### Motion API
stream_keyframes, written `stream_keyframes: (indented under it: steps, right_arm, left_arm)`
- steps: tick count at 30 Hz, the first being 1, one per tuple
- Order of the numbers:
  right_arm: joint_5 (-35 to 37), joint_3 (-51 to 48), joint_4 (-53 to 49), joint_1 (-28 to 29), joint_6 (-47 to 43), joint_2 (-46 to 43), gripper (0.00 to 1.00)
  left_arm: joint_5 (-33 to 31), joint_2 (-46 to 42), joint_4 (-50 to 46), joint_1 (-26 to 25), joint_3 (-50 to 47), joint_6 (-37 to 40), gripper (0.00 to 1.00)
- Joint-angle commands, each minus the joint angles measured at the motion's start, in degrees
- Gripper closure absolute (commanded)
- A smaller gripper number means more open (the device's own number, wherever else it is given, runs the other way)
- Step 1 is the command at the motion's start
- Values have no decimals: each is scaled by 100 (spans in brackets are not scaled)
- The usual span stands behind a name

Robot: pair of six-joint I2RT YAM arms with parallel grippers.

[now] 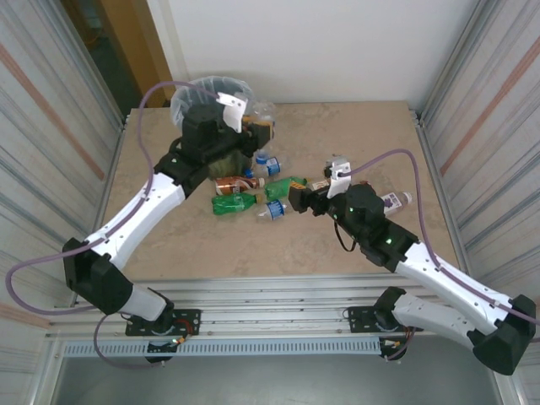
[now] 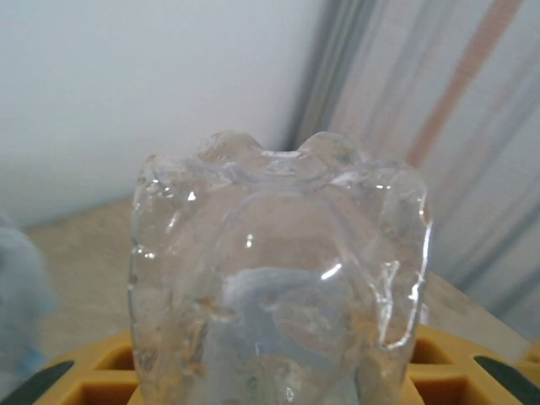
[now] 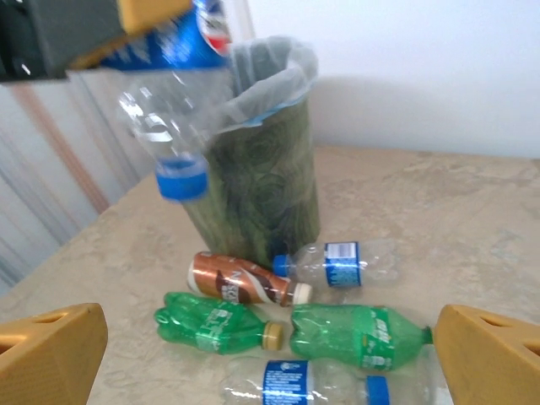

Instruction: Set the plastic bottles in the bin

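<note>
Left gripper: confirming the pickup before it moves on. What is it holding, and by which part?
The left gripper clamps a clear blue-capped bottle around its labelled body, cap hanging down.

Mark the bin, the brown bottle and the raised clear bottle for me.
bin (image 3: 261, 194): right wrist view, on its dark side wall.
brown bottle (image 3: 240, 280): right wrist view, on its mid-body label.
raised clear bottle (image 2: 278, 270): left wrist view, on its clear wall below the lobed base.

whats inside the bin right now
A pale bag liner folds over the bin's rim. Any contents are hidden: the bin wall blocks the right wrist view, and the left arm covers the opening from above.
</note>
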Motion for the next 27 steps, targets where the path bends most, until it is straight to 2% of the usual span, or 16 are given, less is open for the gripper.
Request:
stream_keyframes:
  steps: [1, 7, 13, 22, 27]
  right_arm:
    - [641, 102, -499, 35, 288, -196, 2]
    - [1191, 9, -834, 34, 519, -430, 2]
    - [1611, 60, -1214, 17, 717, -519, 2]
    - [1824, 154, -1588, -78, 1011, -495, 2]
    - [1839, 159, -1699, -115, 1131, -502, 2]
  left_arm:
    - [-422, -3, 34, 201, 580, 742, 82]
    - [-709, 555, -13, 678, 1457, 1207, 82]
    - [-946, 1224, -178, 1170, 2107, 1168, 82]
    - [-1133, 2116, -446, 1587, 2666, 779, 80]
    - [-1036, 2476, -482, 1752, 2765, 228, 78]
